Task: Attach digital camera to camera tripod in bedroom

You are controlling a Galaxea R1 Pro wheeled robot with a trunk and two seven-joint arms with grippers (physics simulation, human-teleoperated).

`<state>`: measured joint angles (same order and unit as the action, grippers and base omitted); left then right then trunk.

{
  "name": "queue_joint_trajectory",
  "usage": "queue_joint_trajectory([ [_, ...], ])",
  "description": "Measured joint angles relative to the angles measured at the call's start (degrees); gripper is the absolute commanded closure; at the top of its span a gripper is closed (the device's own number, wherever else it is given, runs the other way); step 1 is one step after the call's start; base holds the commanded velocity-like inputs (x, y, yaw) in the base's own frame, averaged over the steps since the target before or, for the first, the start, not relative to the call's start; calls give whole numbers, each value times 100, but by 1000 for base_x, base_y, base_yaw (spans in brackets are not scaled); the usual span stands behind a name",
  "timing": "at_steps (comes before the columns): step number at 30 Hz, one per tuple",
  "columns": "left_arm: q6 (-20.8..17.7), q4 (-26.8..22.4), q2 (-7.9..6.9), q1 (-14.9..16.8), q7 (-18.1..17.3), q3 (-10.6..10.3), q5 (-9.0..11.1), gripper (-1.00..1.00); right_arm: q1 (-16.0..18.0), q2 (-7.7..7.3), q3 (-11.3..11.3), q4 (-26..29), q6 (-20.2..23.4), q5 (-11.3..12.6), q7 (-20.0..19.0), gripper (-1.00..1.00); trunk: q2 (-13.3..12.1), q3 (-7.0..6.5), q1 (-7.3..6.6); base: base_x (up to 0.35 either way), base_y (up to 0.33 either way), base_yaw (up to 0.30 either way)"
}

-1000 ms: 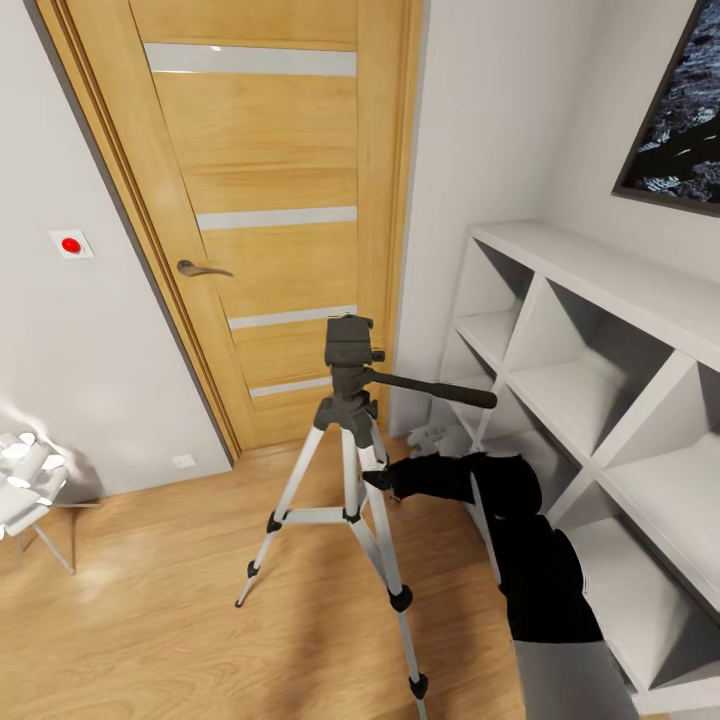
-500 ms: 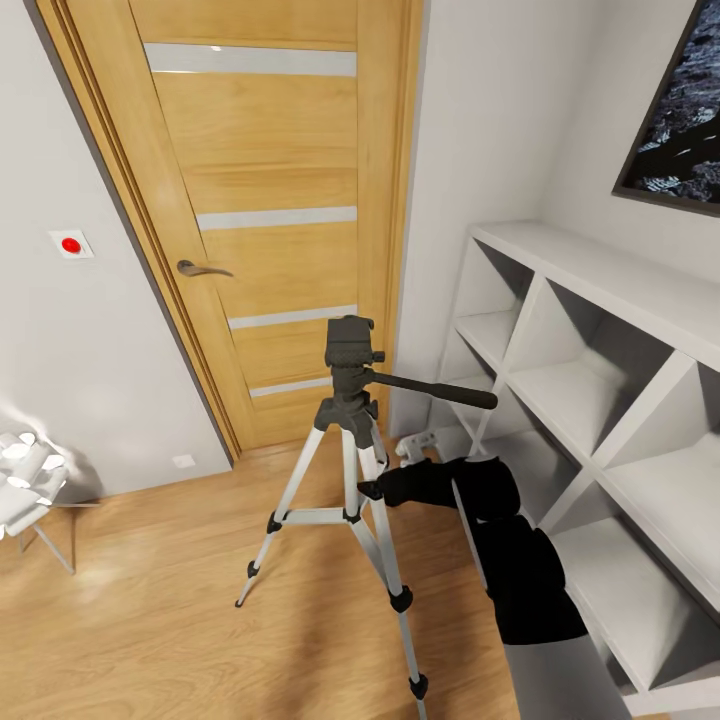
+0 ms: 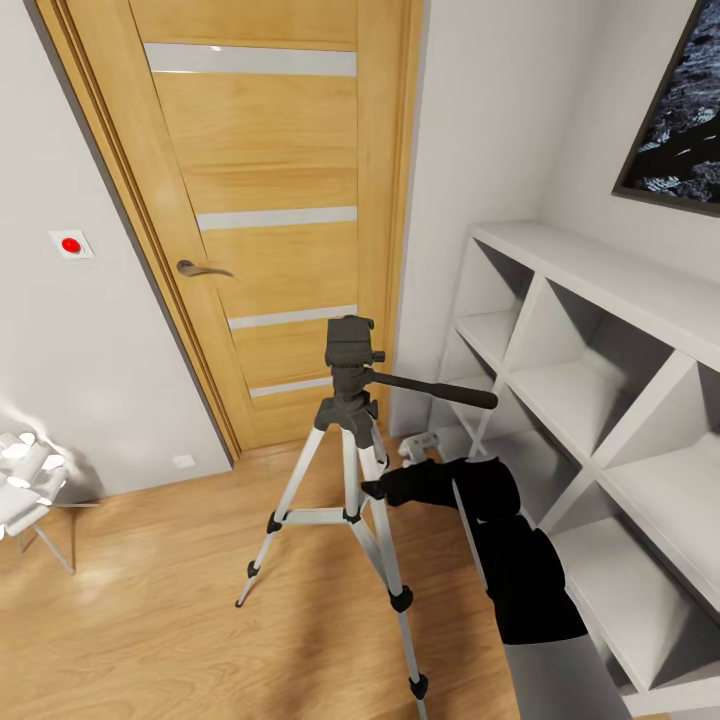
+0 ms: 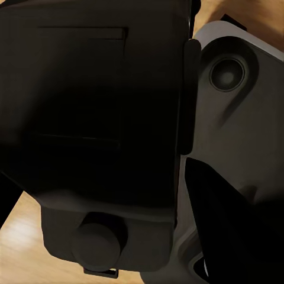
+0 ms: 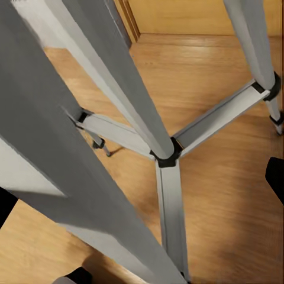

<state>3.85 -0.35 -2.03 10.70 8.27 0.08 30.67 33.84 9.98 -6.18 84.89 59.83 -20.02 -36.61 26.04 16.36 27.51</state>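
The camera tripod [image 3: 350, 440] stands on the wood floor in front of the door, with silver legs, a black head [image 3: 348, 345] and a long black pan handle [image 3: 440, 390] pointing right. My right arm reaches in from the lower right. Its gripper [image 3: 372, 488] sits against the tripod's near leg, about halfway down. In the right wrist view the silver legs [image 5: 118, 106] and centre brace are very close, and the gripper [image 5: 142, 189] is open with dark fingertips [image 5: 276, 177] far apart. I cannot make out the digital camera. A large black blocky shape [image 4: 94, 118] with a round knob sits close in the left wrist view.
A wooden door [image 3: 270, 200] stands behind the tripod. White open shelving [image 3: 600, 400] runs along the right wall, with a small white object [image 3: 420, 440] near its foot. A white piece of furniture [image 3: 25, 480] stands at the far left. Wood floor lies open to the left front.
My right arm shifted slightly left and down toward the tripod leg a second ago, uncovering the small white object. It has held still since, and the tripod has not moved.
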Motion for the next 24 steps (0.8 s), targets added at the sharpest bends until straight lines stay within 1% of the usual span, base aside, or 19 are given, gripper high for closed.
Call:
queue_joint_trajectory([
  [1, 0, 0, 0, 0, 0, 0, 0, 100, 0, 0, 0, 0, 0, -5, 3, -100, 0, 0, 0, 0, 0, 0],
  [3, 0, 0, 0, 0, 0, 0, 0, 100, -1, 0, -4, -4, -124, -21, 168, -100, 0, 0, 0, 0, 0, 0],
  [7, 0, 0, 0, 0, 0, 0, 0, 100, -4, 0, -8, -85, -253, 43, 305, -100, 0, 0, 0, 0, 0, 0],
  [11, 0, 0, 0, 0, 0, 0, 0, 100, -5, 0, -8, -244, -309, 40, 334, -100, 0, 0, 0, 0, 0, 0],
  [16, 0, 0, 0, 0, 0, 0, 0, 100, -5, 0, -5, -450, -680, 67, 342, -100, 0, 0, 0, 0, 0, 0],
  [24, 0, 0, 0, 0, 1, 0, 0, 100, -5, 0, -7, -605, -800, 43, 343, -100, 0, 0, 0, 0, 0, 0],
])
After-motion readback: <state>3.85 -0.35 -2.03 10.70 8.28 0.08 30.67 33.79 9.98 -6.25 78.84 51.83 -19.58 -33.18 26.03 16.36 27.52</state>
